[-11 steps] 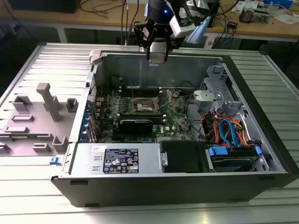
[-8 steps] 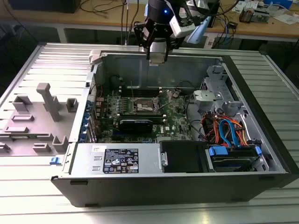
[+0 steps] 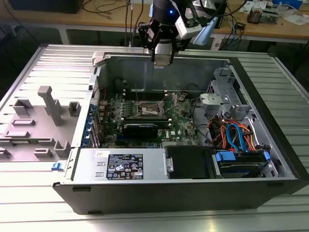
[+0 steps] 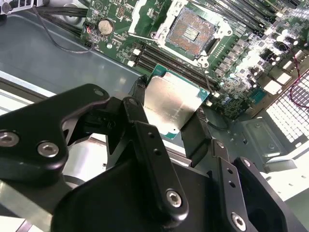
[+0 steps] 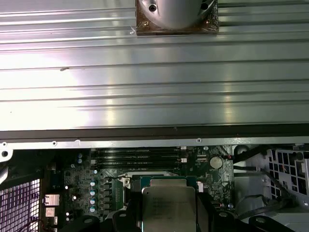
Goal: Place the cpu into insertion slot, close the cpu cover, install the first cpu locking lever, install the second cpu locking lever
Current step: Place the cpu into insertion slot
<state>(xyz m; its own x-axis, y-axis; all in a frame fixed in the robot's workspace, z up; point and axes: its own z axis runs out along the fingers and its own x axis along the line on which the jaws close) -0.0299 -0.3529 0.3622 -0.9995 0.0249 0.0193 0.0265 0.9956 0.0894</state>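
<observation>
Gripper [image 4: 169, 115]: jaws clamped on the cpu [image 4: 171, 101] by opposite edges, held above the open computer case [image 3: 193, 191]. Insertion slot [image 4: 192, 30]: bare, pin field exposed. Status: placement pending; cover-closing and both lever steps outstanding.

Looking like an electronics lab: opened desktop case [image 3: 169, 193] lying on ribbed aluminium table [image 3: 145, 220], cable-strewn wooden workbench [image 3: 106, 21] standing behind.
</observation>
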